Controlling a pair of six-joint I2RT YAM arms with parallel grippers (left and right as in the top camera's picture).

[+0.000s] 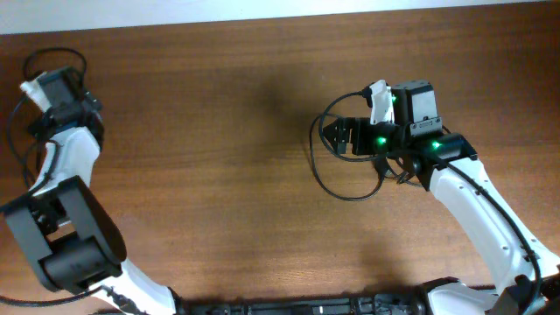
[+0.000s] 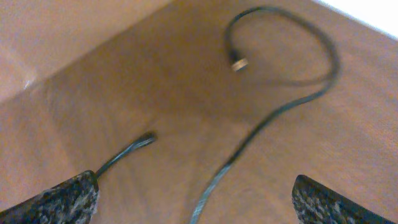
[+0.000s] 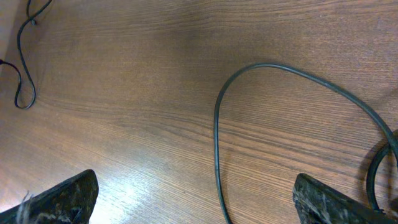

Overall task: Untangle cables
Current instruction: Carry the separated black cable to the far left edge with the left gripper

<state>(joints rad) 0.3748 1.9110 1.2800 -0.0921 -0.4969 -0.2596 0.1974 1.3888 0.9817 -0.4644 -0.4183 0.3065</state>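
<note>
One thin black cable (image 1: 317,166) lies as a loose loop on the wooden table, round my right gripper (image 1: 336,133). In the right wrist view this cable (image 3: 217,134) curves between the open jaws of the right gripper (image 3: 196,190), which is empty and above it. A second cable (image 1: 54,56) lies at the far left by my left gripper (image 1: 39,88). In the left wrist view it (image 2: 283,109) loops to a small plug end (image 2: 238,62). Another cord end (image 2: 144,139) lies beside it. The left gripper (image 2: 196,193) is open and empty over them.
The table's far edge (image 1: 280,22) runs along the top, close to the left cable. The far cable also shows at the top left of the right wrist view (image 3: 22,68). Bare wood (image 1: 201,149) lies between the two arms.
</note>
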